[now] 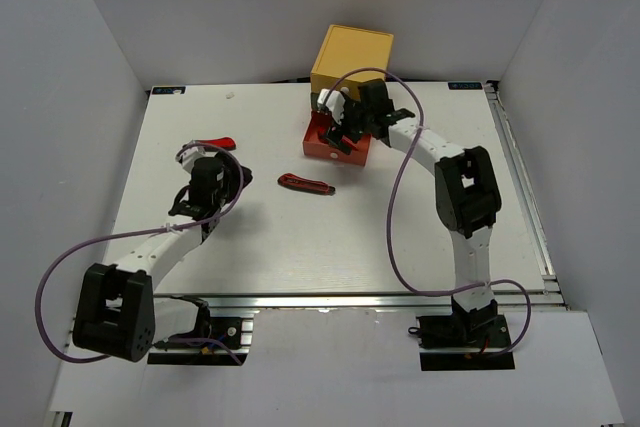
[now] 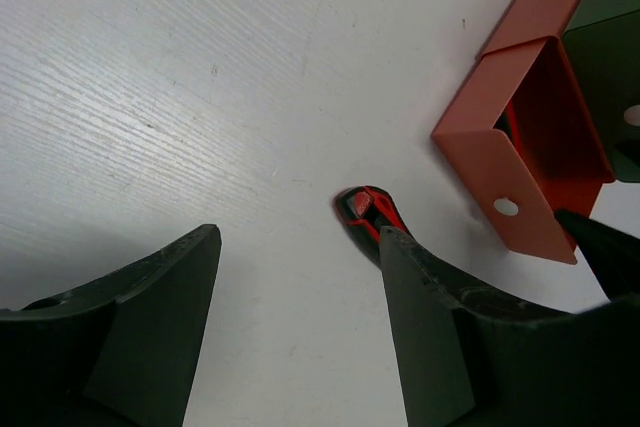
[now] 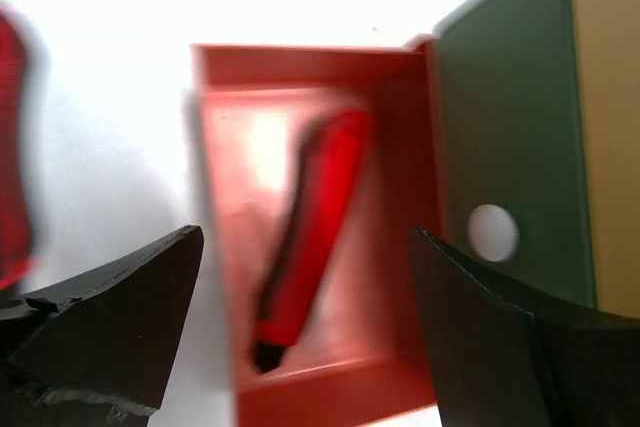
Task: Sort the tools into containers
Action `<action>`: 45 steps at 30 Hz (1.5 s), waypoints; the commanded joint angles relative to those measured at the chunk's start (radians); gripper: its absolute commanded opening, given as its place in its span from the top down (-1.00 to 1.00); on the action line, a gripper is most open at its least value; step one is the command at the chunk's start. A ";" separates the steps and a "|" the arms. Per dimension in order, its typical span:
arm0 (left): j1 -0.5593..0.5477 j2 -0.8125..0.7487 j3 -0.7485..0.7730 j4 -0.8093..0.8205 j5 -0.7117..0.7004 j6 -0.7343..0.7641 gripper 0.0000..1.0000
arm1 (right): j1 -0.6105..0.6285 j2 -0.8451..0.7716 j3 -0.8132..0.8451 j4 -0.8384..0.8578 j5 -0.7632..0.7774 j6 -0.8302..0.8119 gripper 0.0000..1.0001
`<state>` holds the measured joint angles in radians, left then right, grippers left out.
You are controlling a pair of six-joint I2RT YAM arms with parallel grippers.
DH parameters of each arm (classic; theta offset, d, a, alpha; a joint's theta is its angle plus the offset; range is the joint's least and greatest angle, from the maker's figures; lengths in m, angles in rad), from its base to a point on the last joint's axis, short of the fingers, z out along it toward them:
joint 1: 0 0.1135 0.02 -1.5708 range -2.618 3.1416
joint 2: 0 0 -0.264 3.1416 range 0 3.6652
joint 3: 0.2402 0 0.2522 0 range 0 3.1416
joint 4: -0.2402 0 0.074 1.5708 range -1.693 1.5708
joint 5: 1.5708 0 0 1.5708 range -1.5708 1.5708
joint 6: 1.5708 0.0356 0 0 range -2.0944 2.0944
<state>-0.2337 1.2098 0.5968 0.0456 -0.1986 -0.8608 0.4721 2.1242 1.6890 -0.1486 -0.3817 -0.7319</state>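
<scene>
a red-and-black knife-like tool [image 3: 310, 227] lies slantwise inside the pulled-out orange-red drawer [image 3: 400, 127], at the centre of the right wrist view. the green drawer [image 3: 500, 107] with its white knob [image 3: 492, 232] is to the right and the yellow container [image 3: 610, 97] is at the far right edge. the right claw [image 1: 345, 119] hangs over the open drawer, fingers wide apart, clamped on nothing. a second knife-like tool [image 1: 305, 184] lies on the white desk [image 1: 400, 237] at mid frame of the top view, and a red tool [image 1: 215, 143] lies at the upper left. the left claw [image 2: 300, 237], just below the red tool, is spread apart and empty.
</scene>
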 commanded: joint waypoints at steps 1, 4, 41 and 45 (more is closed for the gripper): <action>0.004 -0.012 0.093 -0.053 -0.042 0.046 -0.51 | 0.000 -0.109 0.089 -0.173 -0.257 -0.023 -0.79; 0.008 -0.009 0.144 -0.153 -0.107 0.091 -0.46 | 0.011 -0.124 0.092 -0.346 -0.511 -0.095 -0.79; 0.105 -0.092 0.127 -0.308 -0.145 0.109 -0.56 | 0.252 0.085 -0.032 -0.218 0.127 0.071 0.47; 0.106 -0.079 0.130 -0.299 -0.142 0.106 -0.56 | 0.247 0.016 -0.063 -0.201 0.087 0.092 0.83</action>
<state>-0.1326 1.1339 0.7208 -0.2749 -0.3405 -0.7502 0.7269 2.2124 1.6588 -0.3359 -0.2916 -0.6418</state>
